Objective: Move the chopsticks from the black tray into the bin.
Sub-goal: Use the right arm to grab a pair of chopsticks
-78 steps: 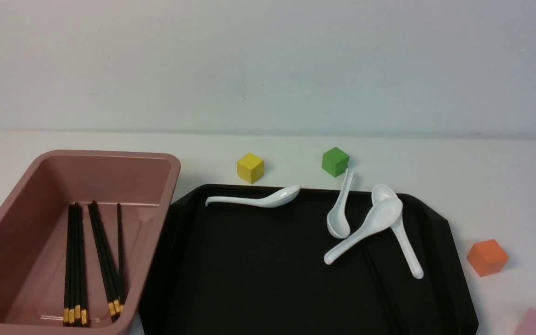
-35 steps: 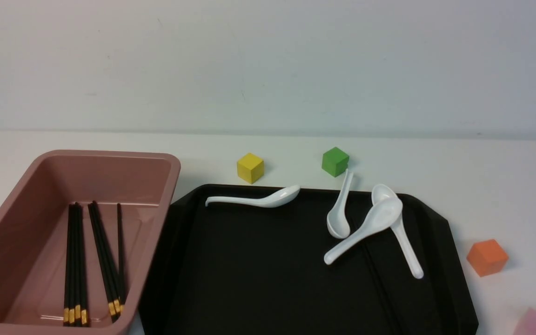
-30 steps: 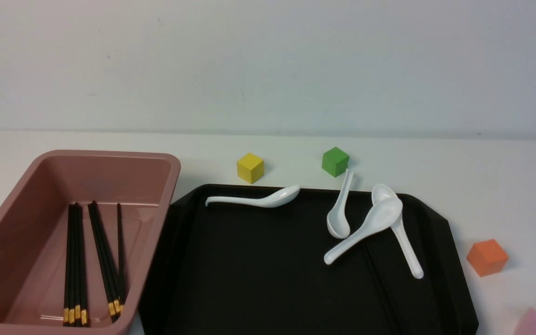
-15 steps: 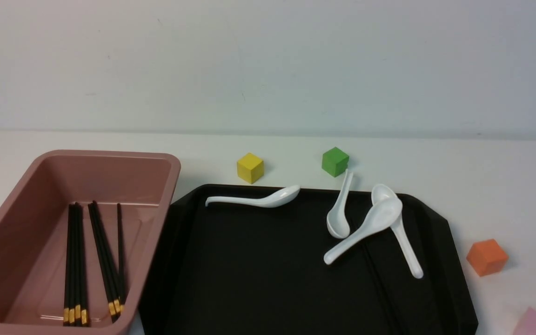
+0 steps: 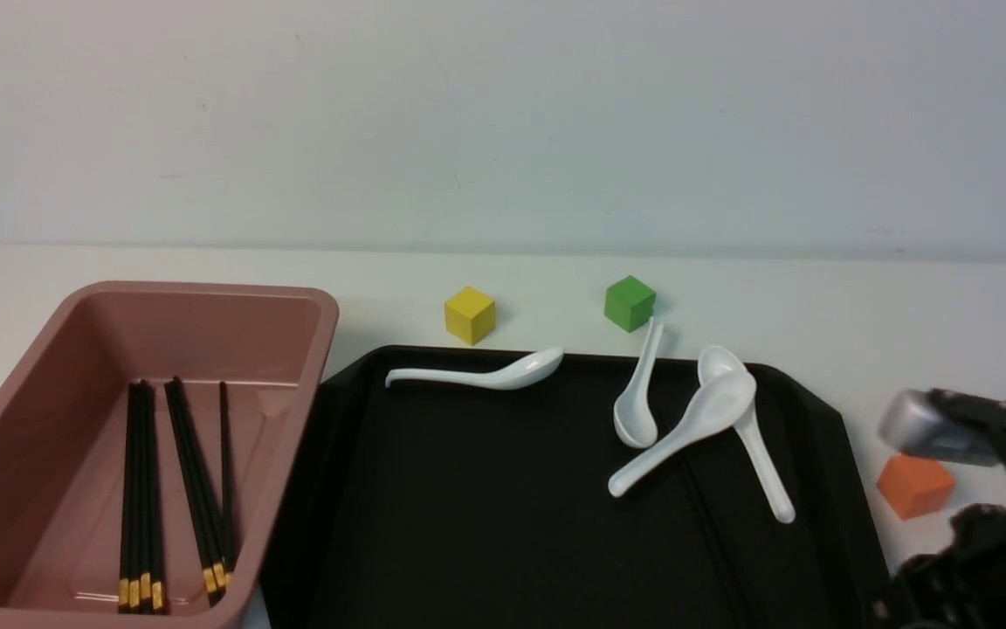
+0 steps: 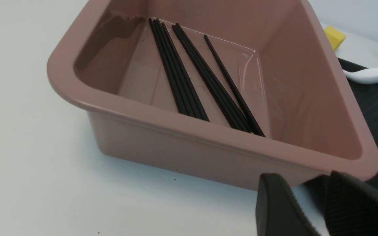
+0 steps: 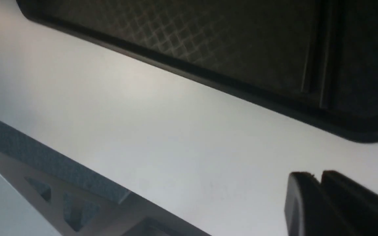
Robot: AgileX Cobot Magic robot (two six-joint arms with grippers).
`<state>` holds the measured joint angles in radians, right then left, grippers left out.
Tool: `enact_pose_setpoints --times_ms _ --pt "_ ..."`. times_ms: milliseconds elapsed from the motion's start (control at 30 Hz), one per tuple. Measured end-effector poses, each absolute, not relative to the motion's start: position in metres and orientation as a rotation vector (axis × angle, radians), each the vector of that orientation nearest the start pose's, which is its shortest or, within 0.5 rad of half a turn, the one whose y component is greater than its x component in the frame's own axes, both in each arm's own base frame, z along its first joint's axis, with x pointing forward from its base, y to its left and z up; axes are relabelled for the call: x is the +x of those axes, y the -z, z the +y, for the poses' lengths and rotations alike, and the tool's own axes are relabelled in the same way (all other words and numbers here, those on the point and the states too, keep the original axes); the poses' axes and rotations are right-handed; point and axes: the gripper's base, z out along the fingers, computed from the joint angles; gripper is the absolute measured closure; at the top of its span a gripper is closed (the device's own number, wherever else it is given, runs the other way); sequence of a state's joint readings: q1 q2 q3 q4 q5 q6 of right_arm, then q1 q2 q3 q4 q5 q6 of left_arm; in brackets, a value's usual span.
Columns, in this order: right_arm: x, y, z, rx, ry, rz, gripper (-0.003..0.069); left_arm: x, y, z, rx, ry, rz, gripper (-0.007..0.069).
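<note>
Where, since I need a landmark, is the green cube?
Front view: the green cube sits behind the far rim of the tray, right of the yellow cube, beside a spoon.

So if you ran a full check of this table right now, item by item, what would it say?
Surface: white table, flat and pale.
Job's things: several chopsticks lie in the bin; faint dark lines on the black tray near the spoons may be more, too dim to tell.
Clutter: four white spoons on the tray; yellow cube, green cube and orange cube on the table around it.
Tools: left tool slightly open, empty, beside the bin; right tool shut, empty, over bare table near the tray's edge.
Cables: nothing seen.
Surroundings: plain pale wall.
</note>
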<state>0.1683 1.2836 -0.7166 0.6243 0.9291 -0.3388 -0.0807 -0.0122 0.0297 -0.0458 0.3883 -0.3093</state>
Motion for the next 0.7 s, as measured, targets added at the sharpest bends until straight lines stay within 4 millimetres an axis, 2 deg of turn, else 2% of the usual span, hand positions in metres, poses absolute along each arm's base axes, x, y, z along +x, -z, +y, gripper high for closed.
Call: enact_pose_setpoints --times_ms 33,67,100,200,367,433,600,700 --pt "0.211 -0.226 0.083 -0.274 -0.736 2.865 0.0521 0.052 -0.169 -0.006 -0.245 0.311 1.885 0.0386" --pt "0.212 -0.228 0.084 -0.284 -0.732 2.860 0.0521 0.052 -0.169 -0.006 -0.245 0.311 1.885 0.0386" --pt "0.224 -0.223 0.094 -0.326 -0.695 2.895 0.0484 0.052 -0.169 -0.006 -0.245 0.311 1.885 0.0386" --pt "0.241 -0.214 0.109 -0.354 -0.588 2.951 0.0419 0.052 -0.169 -0.006 -0.245 0.311 1.885 0.0386" --pt "0.263 -0.194 0.137 -0.319 -0.352 2.961 0.0298 0.052 -0.169 -0.006 -0.245 0.311 1.885 0.0386" --pt "0.269 -0.187 0.142 -0.273 -0.311 2.945 0.0268 0.052 -0.169 -0.006 -0.245 0.311 1.885 0.0386" --pt "0.278 -0.164 0.147 -0.206 -0.242 2.950 0.0244 0.052 -0.169 -0.006 -0.245 0.311 1.885 0.0386" --pt "0.281 -0.149 0.146 -0.227 -0.190 2.987 0.0246 0.052 -0.169 -0.006 -0.245 0.311 1.885 0.0386"
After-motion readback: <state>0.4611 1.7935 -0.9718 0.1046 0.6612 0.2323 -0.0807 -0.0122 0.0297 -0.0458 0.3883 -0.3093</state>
